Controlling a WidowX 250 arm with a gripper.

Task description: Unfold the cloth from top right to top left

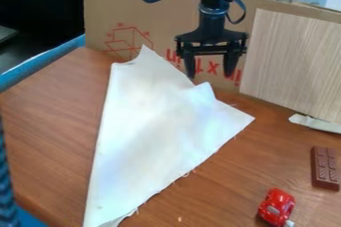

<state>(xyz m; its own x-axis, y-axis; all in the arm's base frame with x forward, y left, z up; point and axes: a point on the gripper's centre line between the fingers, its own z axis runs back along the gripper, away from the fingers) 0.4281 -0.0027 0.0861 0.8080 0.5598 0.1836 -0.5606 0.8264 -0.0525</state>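
Gripper (210,73) over the cloth's far edge, jaws apart.
Jaws parted, pointing down, nothing between them; a raised corner of the white cloth (156,126) stood just below, contact unclear. Cloth lay partly folded, a second peak rising left of the jaws, the rest running toward the near edge of the brown table (50,126). Red toy car (276,205) and chocolate bar (325,167) sat right of it; cardboard (160,14) stood behind.

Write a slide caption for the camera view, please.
Open gripper hanging near a partly folded white cloth on a wooden table, with a red toy and chocolate bar.
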